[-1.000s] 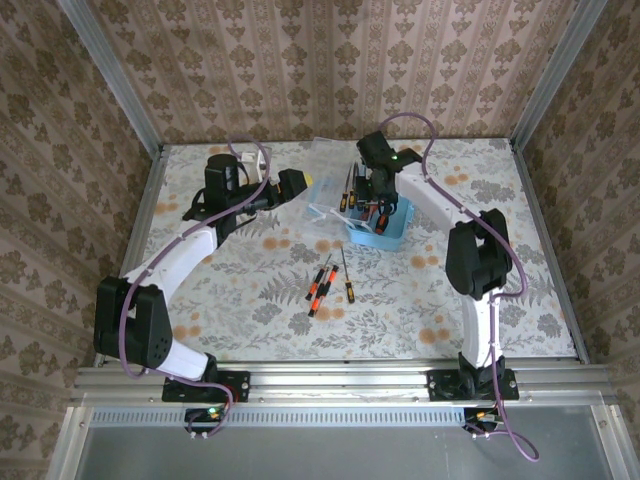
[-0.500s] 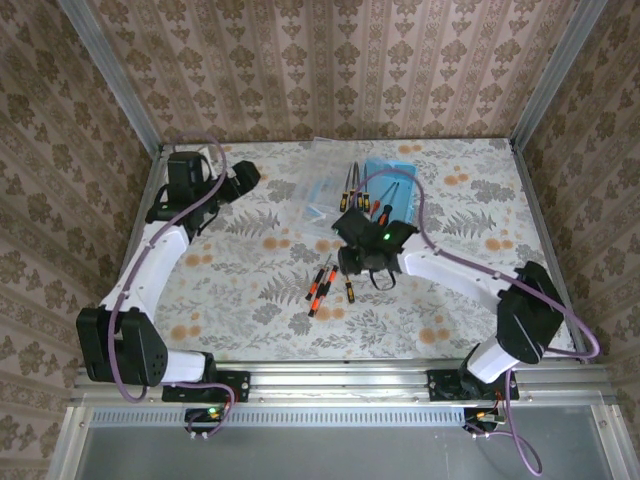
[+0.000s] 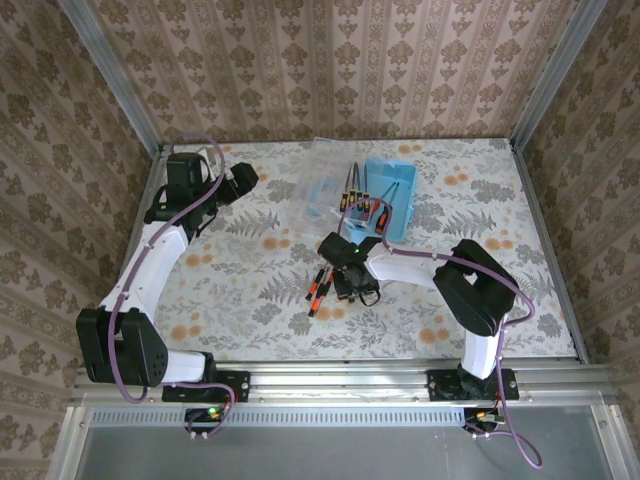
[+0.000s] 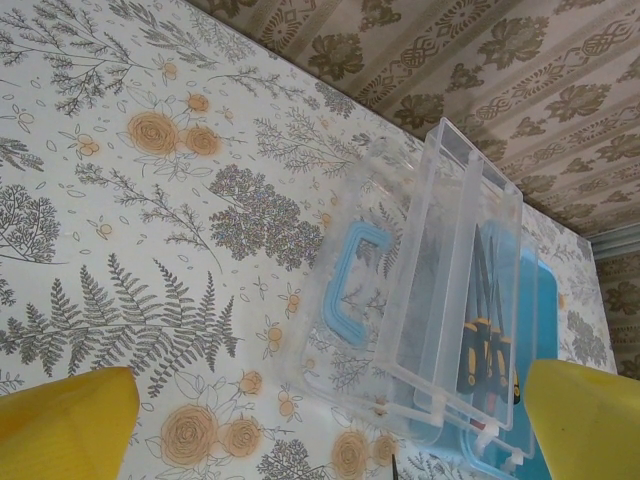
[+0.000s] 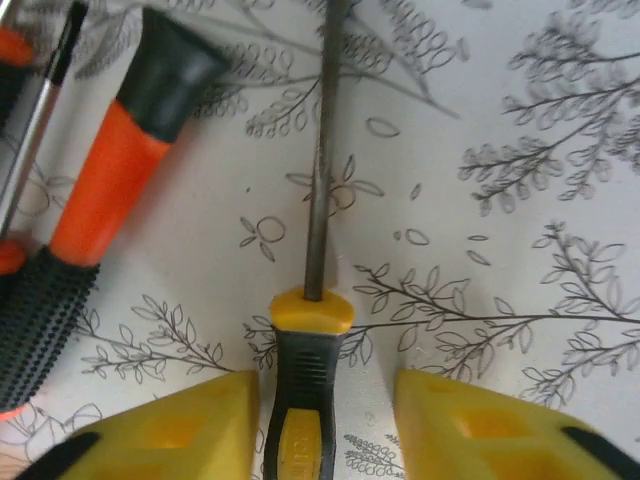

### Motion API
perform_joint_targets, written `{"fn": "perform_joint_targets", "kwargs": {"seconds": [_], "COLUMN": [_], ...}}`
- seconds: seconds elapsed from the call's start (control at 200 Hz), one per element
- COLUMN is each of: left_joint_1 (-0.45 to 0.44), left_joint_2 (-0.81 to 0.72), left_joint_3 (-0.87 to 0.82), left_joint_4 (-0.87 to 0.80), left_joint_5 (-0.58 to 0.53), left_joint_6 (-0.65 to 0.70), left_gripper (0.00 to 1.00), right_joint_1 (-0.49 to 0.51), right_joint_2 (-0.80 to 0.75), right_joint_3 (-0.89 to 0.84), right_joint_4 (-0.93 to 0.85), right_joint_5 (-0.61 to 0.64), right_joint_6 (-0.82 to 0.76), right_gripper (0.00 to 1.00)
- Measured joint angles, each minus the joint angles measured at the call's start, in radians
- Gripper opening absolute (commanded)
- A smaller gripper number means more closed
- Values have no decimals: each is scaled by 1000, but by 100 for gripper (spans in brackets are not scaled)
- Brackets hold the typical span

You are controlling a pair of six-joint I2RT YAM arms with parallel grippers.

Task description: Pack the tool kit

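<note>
and here's the one to watch: the yellow-and-black-handled steel screwdriver (image 5: pixel 311 312) lies flat on the floral-patterned table (image 5: pixel 520 200), low in the centre of the right wrist view. its handle is at the bottom edge and its thin shaft runs straight up and out the top of the frame. so the long axis is near vertical in that picture, tip end pointing away from the camera. the right gripper (image 5: pixel 325 420) straddles the handle, yellow fingers (image 5: pixel 170 425) apart with a sliver of table showing each side, so nothing is clamped. at upper left an orange-and-black-handled screwdriver (image 5: pixel 110 190) lies slanted, near but not touching. from the top camera that gripper sits at centre frame, with the open blue plastic tool case (image 3: pixel 400 185) above it, a few tools already inside. the left gripper (image 4: pixel 330 420) has its fingers spread wide, empty, looking onto the clear plastic lid (image 4: pixel 440 280). this reads as the pick-up step: the next move calls for closing squarely across the handle, lifting clear of the orange neighbour, then carrying it up-frame to the case.
</note>
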Motion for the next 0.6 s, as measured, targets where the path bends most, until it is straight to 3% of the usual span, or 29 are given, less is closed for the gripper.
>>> {"fn": "perform_joint_targets", "kwargs": {"seconds": [0.17,0.395,0.6], "left_joint_1": [-1,-9,-87], "left_joint_2": [0,0,0], "left_joint_3": [0,0,0], "left_joint_4": [-5,-7,-15], "left_joint_5": [0,2,3], "left_joint_6": [0,0,6], "left_gripper": [100,100,100], "right_joint_1": [0,0,0], "right_joint_2": [7,-56,-217], "right_joint_3": [6,-52,-116], "right_joint_4": [-2,21,23], "right_joint_5": [38,70,99], "right_joint_6": [25,34,34], "right_gripper": [23,22,22]}}
